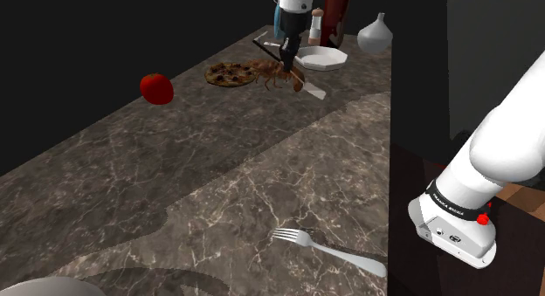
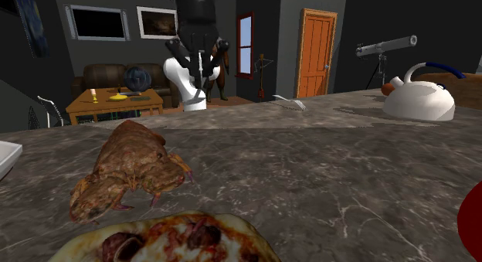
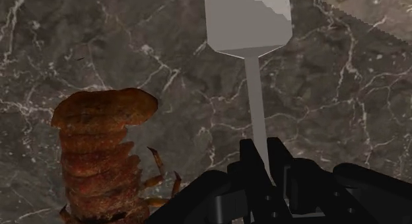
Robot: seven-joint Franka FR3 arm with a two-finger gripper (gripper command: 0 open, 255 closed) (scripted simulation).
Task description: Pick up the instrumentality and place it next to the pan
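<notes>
My black gripper [image 3: 264,156] is shut on the thin handle of a grey spatula [image 3: 249,24], whose flat blade points away from the fingers over the dark marble counter [image 3: 343,104]. In the shoulder view the gripper [image 1: 288,60] hangs at the far end of the counter with the spatula [image 1: 316,92] slanting down toward the view's right. A white shallow dish [image 1: 321,57], perhaps the pan, lies just behind it. A brown lobster [image 1: 279,76] lies right beside the fingers. From the second exterior view, the gripper [image 2: 201,75] hangs behind the lobster [image 2: 127,169].
A pizza [image 1: 229,73] lies left of the lobster and a red fruit [image 1: 155,87] farther left. A white vase [image 1: 374,34] and a bottle [image 1: 316,28] stand at the counter's far end. A fork [image 1: 327,249] lies near the front edge. A white kettle [image 2: 421,98] stands at the second exterior view's right.
</notes>
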